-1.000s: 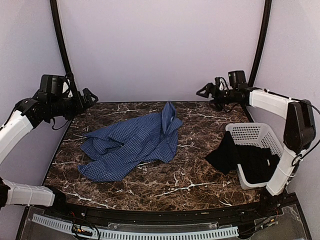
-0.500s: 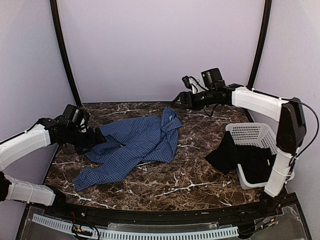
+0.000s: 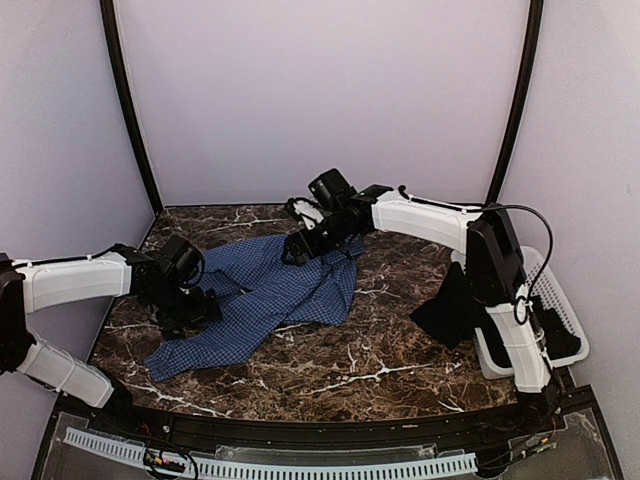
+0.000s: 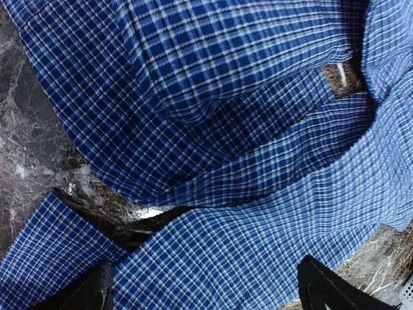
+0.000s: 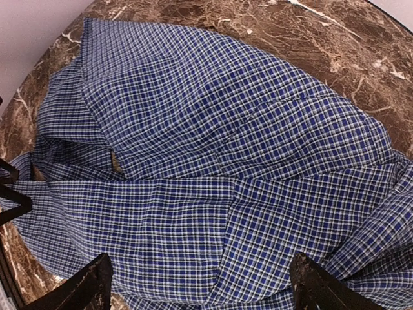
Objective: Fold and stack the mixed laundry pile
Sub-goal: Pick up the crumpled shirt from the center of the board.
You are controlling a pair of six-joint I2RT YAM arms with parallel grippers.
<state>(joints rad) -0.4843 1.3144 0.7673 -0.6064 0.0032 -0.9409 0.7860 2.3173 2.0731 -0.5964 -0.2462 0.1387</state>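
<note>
The blue-and-white check shirt (image 3: 270, 295) lies crumpled on the dark marble table (image 3: 380, 360), left of centre. My left gripper (image 3: 196, 306) hangs low over the shirt's left side, jaws open; in the left wrist view the checked cloth (image 4: 232, 129) fills the frame, and my left gripper (image 4: 210, 294) has only loose cloth lying between its spread fingertips (image 4: 97, 290). My right gripper (image 3: 297, 248) is open over the shirt's far edge, and it (image 5: 203, 290) spans flat folds of the shirt (image 5: 213, 148). The black garment (image 3: 452, 305) hangs out of the basket at the right.
The white perforated basket (image 3: 572, 335) stands at the table's right edge, partly behind my right arm (image 3: 495, 270). Dark curved posts rise at both back corners. The purple back wall stands just past the table's far edge.
Both arms swung inward and down onto the shirt, the left from the left wall, the right from the back right corner. The shirt's near left part has been drawn out longer.
</note>
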